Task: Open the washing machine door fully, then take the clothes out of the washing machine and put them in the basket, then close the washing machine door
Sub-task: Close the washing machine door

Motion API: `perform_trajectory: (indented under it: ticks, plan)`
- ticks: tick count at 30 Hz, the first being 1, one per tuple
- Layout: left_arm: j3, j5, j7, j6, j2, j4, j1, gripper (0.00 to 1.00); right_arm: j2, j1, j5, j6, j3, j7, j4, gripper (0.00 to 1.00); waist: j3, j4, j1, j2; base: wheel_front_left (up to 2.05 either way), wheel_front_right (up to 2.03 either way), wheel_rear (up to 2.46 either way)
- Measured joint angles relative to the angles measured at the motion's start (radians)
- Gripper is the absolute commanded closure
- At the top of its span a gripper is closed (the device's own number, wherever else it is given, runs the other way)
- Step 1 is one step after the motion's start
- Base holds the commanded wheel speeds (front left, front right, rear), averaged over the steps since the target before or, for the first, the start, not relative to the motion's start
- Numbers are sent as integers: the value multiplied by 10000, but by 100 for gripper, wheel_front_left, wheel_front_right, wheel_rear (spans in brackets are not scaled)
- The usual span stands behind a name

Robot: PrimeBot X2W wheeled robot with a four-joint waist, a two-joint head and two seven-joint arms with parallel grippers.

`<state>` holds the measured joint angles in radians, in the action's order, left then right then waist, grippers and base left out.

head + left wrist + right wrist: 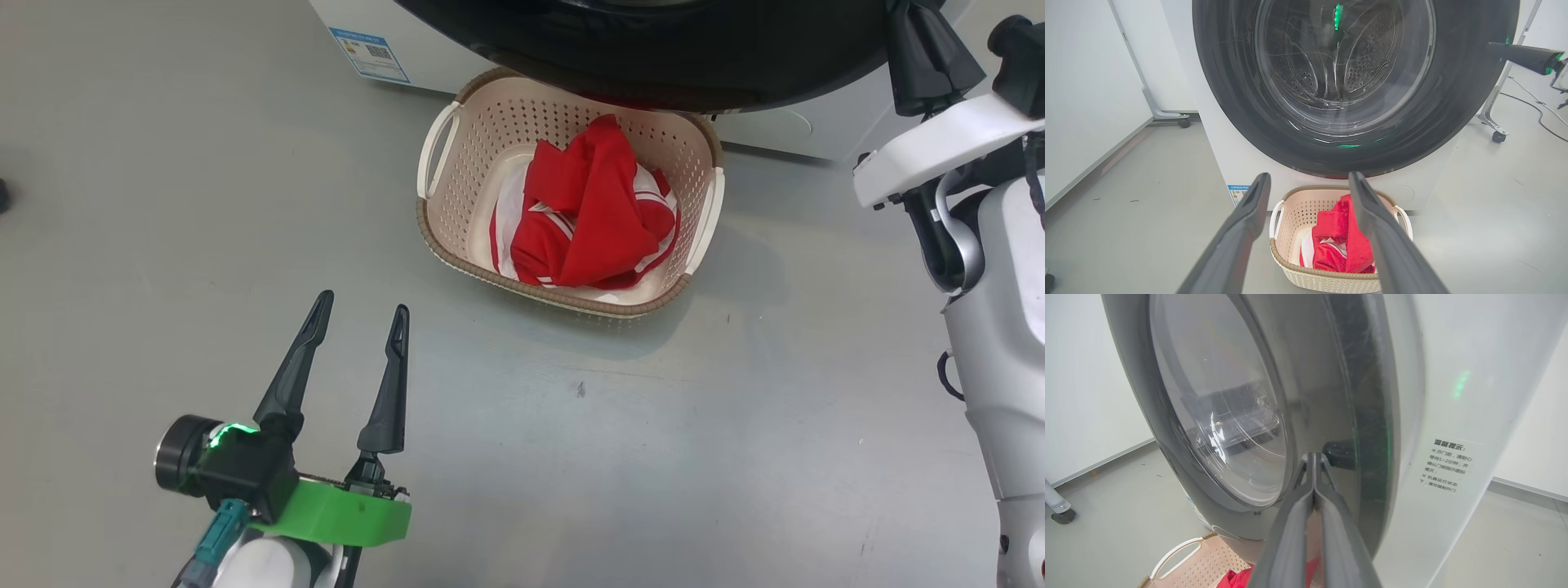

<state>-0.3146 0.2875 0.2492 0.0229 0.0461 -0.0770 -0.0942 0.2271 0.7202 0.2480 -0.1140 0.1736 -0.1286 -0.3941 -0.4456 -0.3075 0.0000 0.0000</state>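
The right gripper (1313, 458) has its two long dark fingers pinched together with nothing between them. Their tips are set against the wide glossy black rim of the big round, glass-centred washing machine door (1331, 367). That door sits close against the front of the large white front-loading washing machine (1453, 375); I cannot tell whether it is latched. The left gripper (362, 304) hangs spread and empty above the grey floor (122, 204), well apart from the machine. Just below the door stands the small cream perforated plastic basket with a brown woven-look rim (490, 122). The bright red, white-striped clothes (588, 212) lie bunched inside it.
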Motion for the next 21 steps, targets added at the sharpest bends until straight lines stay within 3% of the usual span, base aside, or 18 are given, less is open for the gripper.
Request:
perform_trajectory:
  ticks: [21]
  plan:
    - [-58,27,31,105,-48,-96,-501,0,483,2130,-33,-82,270,848,-1231,100,-475,-78,0,0,0,0,0]
